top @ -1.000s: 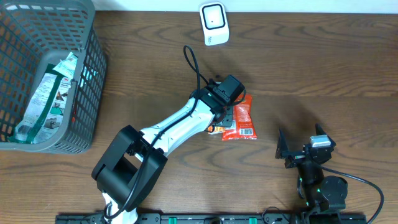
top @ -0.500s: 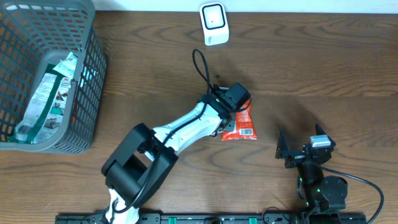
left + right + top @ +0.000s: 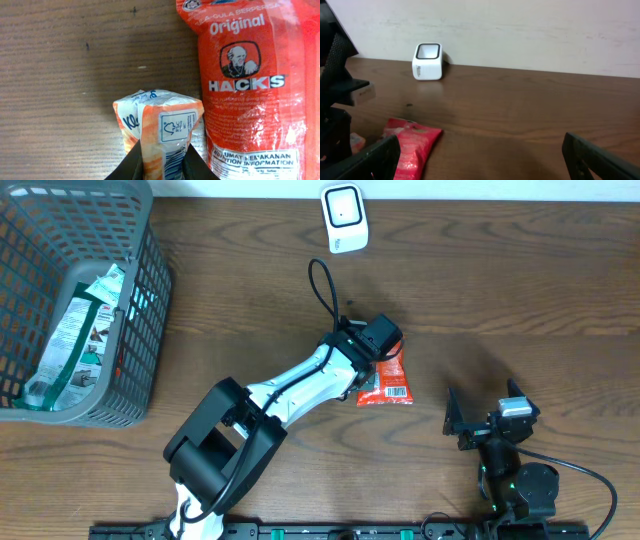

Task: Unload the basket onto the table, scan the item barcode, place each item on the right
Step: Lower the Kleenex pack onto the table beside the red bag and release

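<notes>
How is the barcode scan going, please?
Left hand shut on packet. Right hand open. Hacks bag beside packet. Nothing between packet and scanner.

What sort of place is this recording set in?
Probably a mock shop checkout on a lab bench: a white scanner at the far edge of the table, a grey basket holding packaged goods, and a red sweets bag beside the packet in the left gripper.

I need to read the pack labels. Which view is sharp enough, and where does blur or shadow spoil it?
Left wrist: red pack print crisp; small pack barcode cut by the frame edge. Overhead: labels too small, left arm covers part. Right wrist: red pack dim, soft; scanner lettering blurred.
</notes>
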You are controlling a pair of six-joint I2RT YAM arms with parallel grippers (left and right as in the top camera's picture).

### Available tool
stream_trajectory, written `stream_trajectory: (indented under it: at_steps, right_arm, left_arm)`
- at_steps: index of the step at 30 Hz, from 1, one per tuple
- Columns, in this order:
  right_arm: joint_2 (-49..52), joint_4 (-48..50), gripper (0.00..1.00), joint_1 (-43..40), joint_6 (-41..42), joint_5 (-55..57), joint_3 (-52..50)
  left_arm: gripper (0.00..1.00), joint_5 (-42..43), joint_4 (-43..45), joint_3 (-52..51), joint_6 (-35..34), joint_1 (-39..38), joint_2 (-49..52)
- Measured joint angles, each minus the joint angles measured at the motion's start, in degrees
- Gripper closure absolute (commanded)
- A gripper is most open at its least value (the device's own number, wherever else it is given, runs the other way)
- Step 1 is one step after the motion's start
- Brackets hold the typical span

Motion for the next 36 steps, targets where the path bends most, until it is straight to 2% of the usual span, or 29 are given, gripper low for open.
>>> stream_trajectory:
  at_steps: [8, 13, 20, 30, 36]
  right_arm:
    - [0.0, 0.0, 0.01, 0.02, 0.0, 0.0, 0.0]
    - [0.0, 0.0, 0.01, 0.0, 0.0, 0.0, 0.0]
    - [0.0, 0.0, 0.01, 0.02, 0.0, 0.0, 0.0]
    - [0.0, -0.02, 0.01, 0.0, 0.0, 0.0, 0.0]
    - [0.0, 0.0, 0.01, 0.0, 0.0, 0.0, 0.0]
  left_arm:
    - [0.81, 3.89, -0.46, 0.0, -3.23, 0.92, -0.28]
    - [0.88, 11.91, -0.46, 0.0, -4.33, 4.81, -0.85]
    - [0.88, 23.98, 0.2, 0.0, -2.1, 11.67, -0.92]
    - [0.88, 28.0, 4.55, -0.07, 4.28, 11.47, -0.92]
    - [0.83, 28.09, 5.49, -0.09, 4.85, 11.32, -0.92]
